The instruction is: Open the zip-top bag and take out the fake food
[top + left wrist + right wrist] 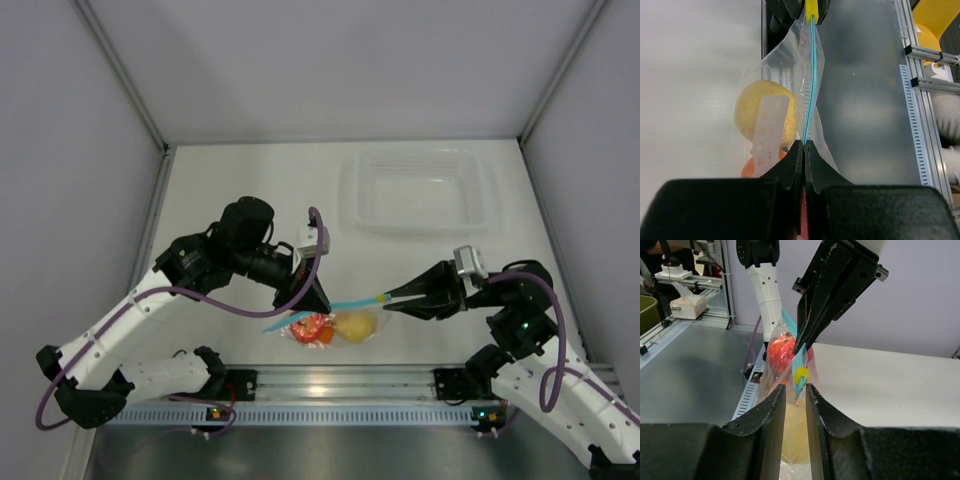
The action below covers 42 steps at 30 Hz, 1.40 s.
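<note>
Down by the near edge of the white bench (250, 190), about midway along it, your small clear crinkly plastic zip-top bag (330, 318) is strung between the two arms. Your left pincer (804, 146) is pressed together on the light blue zip strip (811, 85), fingers flat against it from both sides. The strip runs straight and taut from there across to your right pincer (796, 389). That one has its jaws a narrow gap apart, with the small yellow plastic slider (801, 375) right at the fingertips. Whether they actually pinch it, I cannot tell.

Inside the bag, all three pieces. The yellow pear-shaped plastic fruit (752, 115) is on the side toward your right arm. The glossy red round plastic fruit (781, 352) is on the left arm's side, and the orange round plastic fruit (749, 170) is tucked close by the red one. Whether the bag's belly touches the bench, I cannot say.

Farther back, toward the far right corner, the larger clear rigid rectangular tray (362, 190) lies well apart from both arms.
</note>
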Tool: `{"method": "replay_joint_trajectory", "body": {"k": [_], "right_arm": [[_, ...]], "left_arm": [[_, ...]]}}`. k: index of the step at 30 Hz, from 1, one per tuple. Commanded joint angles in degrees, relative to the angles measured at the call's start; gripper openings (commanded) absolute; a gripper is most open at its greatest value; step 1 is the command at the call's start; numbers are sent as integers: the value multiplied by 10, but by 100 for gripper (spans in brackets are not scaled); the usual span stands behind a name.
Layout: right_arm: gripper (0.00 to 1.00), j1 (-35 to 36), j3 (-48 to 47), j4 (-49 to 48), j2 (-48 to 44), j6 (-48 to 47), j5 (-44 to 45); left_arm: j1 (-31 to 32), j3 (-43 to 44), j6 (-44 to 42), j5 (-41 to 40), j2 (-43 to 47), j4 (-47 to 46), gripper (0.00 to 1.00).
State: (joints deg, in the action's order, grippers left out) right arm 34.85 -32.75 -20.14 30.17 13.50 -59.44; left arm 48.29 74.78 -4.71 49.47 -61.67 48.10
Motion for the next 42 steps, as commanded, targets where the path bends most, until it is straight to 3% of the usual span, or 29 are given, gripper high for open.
{"method": "replay_joint_trajectory", "body": {"k": [1,21,23,28,37,40,42], "right_arm": [[24,12,-14,-6,3,-13,-1],[24,13,0,4,5,-18,10],[14,13,2,3,3,-16,8],[0,13,5,6,-5,-18,16],[0,13,-27,66,7,-30,64],[0,13,-54,102,35,-27,86],[0,14,-77,122,58,-23,102]], "left_arm": [[-1,12,-14,15,7,-13,0],[-1,13,-14,12,9,-13,0],[-1,13,-13,10,13,-13,0],[-1,12,-12,4,16,-12,0],[-1,11,-5,-55,20,-12,1],[0,26,14,-104,12,-13,42],[-1,44,20,-138,6,-13,52]]}}
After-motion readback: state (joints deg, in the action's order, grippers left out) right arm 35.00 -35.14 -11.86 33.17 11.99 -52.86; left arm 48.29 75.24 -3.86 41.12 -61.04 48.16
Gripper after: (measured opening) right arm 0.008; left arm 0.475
